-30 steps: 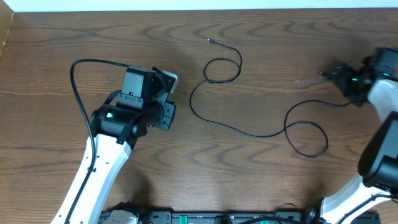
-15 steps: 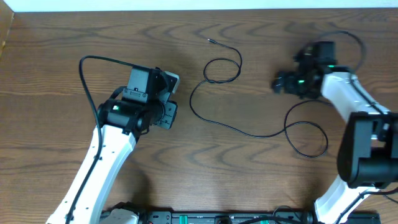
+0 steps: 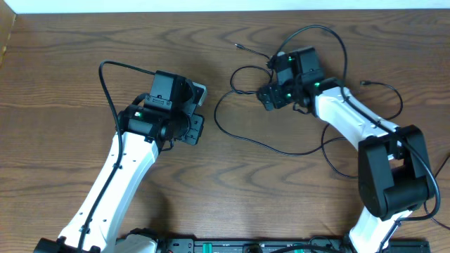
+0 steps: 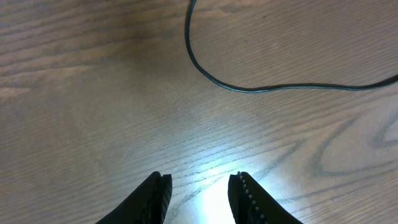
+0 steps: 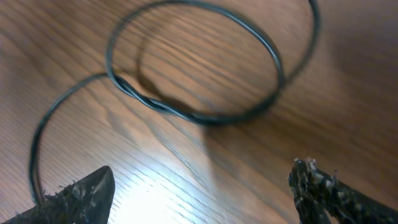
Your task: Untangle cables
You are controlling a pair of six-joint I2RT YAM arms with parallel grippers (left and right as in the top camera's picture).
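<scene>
One thin black cable lies across the middle of the table. It runs from a small plug end through a loop, down and right to a second loop. My right gripper hangs open at the right side of the upper loop. In the right wrist view that loop lies just ahead of the right gripper, with nothing between the fingers. My left gripper stands left of the cable, jaws a little apart and empty. The left wrist view shows the left gripper short of a cable bend.
Thick black arm cables arch above the left arm and the right arm. The table's far edge runs along the top. A black base rail sits at the front edge.
My right arm has swung from the far right edge leftward to the upper cable loop, its jaws narrowing slightly. The left arm has drifted a little right. The cable has not moved.
</scene>
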